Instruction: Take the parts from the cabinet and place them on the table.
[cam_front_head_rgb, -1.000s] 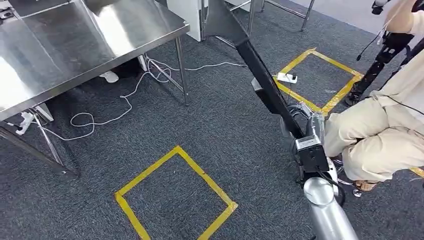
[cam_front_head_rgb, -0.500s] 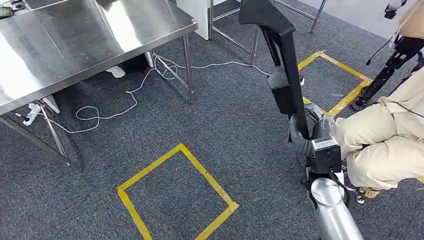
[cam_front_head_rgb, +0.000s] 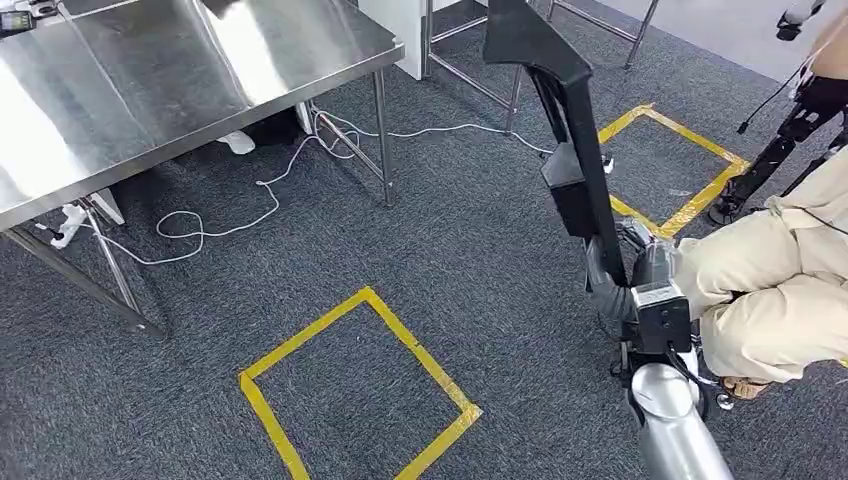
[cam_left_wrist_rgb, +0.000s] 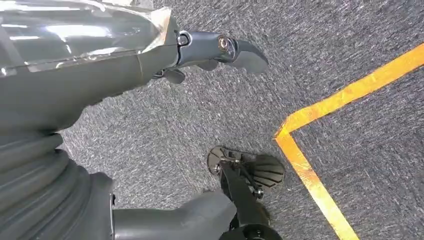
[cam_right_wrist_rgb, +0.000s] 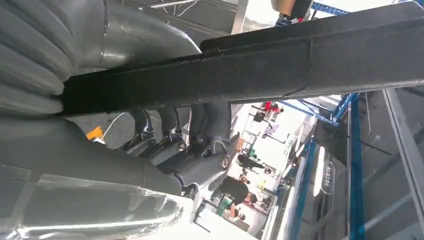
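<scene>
Grey carpet marked with yellow tape squares (cam_front_head_rgb: 352, 390) covers the floor, and a steel table (cam_front_head_rgb: 170, 70) stands ahead to the left with white cables (cam_front_head_rgb: 240, 215) trailing beneath it. A seated person (cam_front_head_rgb: 770, 290) is close on the right. The right robot hand (cam_front_head_rgb: 628, 268) grips a long black part (cam_front_head_rgb: 565, 130) near its lower end, so most of the bar stands up and forward above the grasp. It looks rigid and moulded, with a boxy block partway along; held so low, it probably levers hard against the fingers (cam_right_wrist_rgb: 207, 127), so a grip nearer the middle would likely steady it. The left robot hand (cam_left_wrist_rgb: 220, 50) hangs over the carpet holding nothing, fingers loosely apart.
</scene>
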